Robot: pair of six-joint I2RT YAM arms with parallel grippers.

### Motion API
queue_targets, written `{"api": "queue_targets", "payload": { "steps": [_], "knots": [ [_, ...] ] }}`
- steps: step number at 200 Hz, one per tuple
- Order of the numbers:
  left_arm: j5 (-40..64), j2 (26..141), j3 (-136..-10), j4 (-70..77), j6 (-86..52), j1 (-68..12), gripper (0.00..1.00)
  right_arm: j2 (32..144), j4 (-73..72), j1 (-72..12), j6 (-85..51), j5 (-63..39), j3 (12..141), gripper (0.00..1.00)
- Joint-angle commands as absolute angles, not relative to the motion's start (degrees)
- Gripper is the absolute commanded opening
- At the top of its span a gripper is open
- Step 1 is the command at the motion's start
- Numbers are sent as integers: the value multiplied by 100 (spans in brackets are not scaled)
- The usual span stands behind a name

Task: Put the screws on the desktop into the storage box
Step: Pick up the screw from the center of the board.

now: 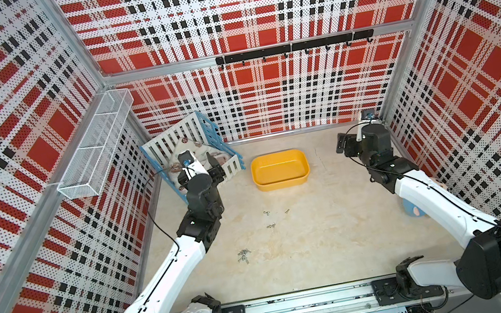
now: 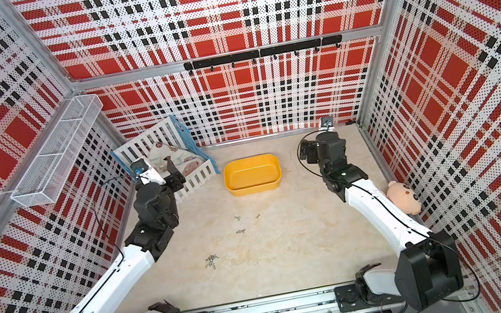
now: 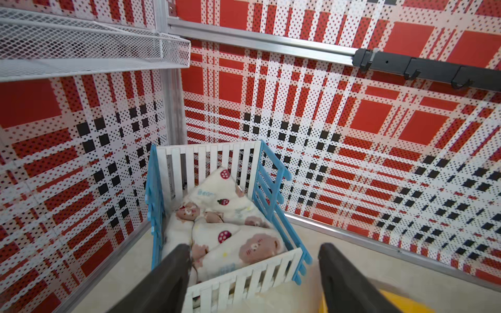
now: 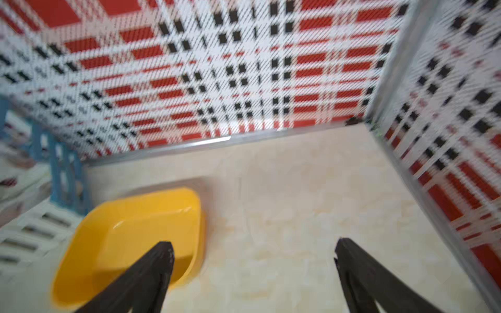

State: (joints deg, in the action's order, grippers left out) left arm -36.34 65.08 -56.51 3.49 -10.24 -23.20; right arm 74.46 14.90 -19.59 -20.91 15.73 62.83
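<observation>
Beige desktop (image 1: 343, 235), screws (image 1: 244, 256) well apart from left gripper (image 3: 254, 245) and right gripper (image 4: 252, 241), both spread empty, screw count unclear.

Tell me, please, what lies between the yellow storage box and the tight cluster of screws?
A few loose screws lie scattered on otherwise bare desktop between the storage box and the cluster, as both top views show.

Pale blue lettering reading "Bear" stands on the white pillow (image 3: 217, 187) in the crib (image 3: 244, 279).
</observation>
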Motion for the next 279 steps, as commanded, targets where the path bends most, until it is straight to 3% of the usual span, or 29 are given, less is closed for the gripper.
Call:
{"api": "queue_targets", "payload": {
  "steps": [1, 17, 49, 71, 173, 279],
  "knots": [
    [-3151, 6884, -6262, -2016, -1228, -2338, 79, 7566, 3248, -2659, -3108, 1220, 6426, 100],
    [-3048, 7094, -6392, -2404, -1096, -2329, 78, 7624, 3478, -3182, -3632, 1223, 6416, 97],
    [-2649, 7200, -5988, -2301, -1028, -1972, 78, 8175, 3808, -3832, -4112, 1213, 6544, 69],
    [-2047, 7135, -5569, -1904, -1020, -1502, 78, 8866, 4047, -4194, -4238, 1214, 6879, 61],
    [-1450, 7209, -5214, -1630, -1028, -756, 77, 11075, 4341, -4333, -4516, 1213, 8307, 55],
    [-1494, 7237, -5192, -1633, -1043, -756, 77, 12013, 4526, -4434, -4474, 796, 8921, 57]
  ]
}}
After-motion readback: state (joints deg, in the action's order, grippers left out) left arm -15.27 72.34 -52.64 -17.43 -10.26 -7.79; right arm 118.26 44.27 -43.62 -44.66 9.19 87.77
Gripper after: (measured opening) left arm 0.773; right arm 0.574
